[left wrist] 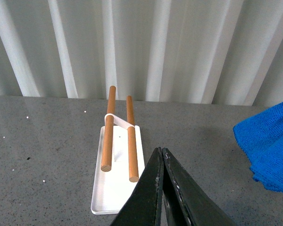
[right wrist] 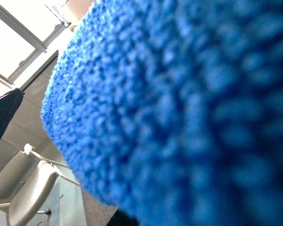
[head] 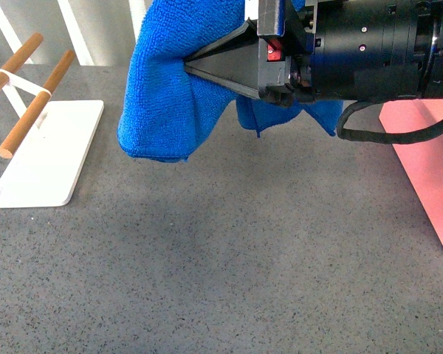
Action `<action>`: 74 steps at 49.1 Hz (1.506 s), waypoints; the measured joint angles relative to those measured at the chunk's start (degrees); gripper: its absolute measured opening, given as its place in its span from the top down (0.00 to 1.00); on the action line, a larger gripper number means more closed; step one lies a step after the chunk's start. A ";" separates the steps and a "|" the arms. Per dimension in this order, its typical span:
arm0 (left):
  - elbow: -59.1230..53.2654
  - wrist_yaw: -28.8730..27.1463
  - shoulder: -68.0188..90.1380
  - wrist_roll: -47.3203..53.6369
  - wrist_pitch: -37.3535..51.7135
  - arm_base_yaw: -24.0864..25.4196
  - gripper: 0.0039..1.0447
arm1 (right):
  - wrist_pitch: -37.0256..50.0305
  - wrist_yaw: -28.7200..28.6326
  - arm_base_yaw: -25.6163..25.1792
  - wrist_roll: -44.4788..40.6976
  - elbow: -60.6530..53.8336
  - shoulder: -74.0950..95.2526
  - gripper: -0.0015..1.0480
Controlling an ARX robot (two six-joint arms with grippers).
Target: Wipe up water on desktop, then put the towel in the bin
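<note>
- The right claw (head: 194,65) is pressed together on the towel (head: 162,96). Its two black fingers meet in a point that is wrapped in a fold of the cloth.
- The towel is held clear above the desktop (head: 207,280). It is draped around and below the fingertips, and a smaller flap hangs under the claw's body.
- In the right wrist view the lens is almost filled by the towel (right wrist: 179,117), which is blurred.
- The bin (head: 428,147) is found back toward the claw's wrist, below the arm, resting on the desktop. Only part of it is shown.
- A white tray (head: 52,158) with wooden rods (head: 33,110) is set beyond the fingertips, well apart from the towel.
- The left claw (left wrist: 161,154) is pressed together with nothing between its fingers. The white tray (left wrist: 114,200) is seen just ahead of it, and the towel (left wrist: 269,150) hangs off to its side, apart.
</note>
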 joint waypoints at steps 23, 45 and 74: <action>-0.04 0.15 -16.92 0.00 -15.61 0.00 0.97 | -3.93 0.68 0.00 -3.02 0.85 -1.53 0.95; -0.04 0.15 -26.51 0.00 -25.07 0.00 0.97 | -4.76 0.81 0.04 -3.82 1.18 -1.92 0.95; -0.04 0.15 -39.43 0.00 -38.34 0.00 0.97 | -6.51 1.22 0.35 -5.42 1.18 -2.45 0.95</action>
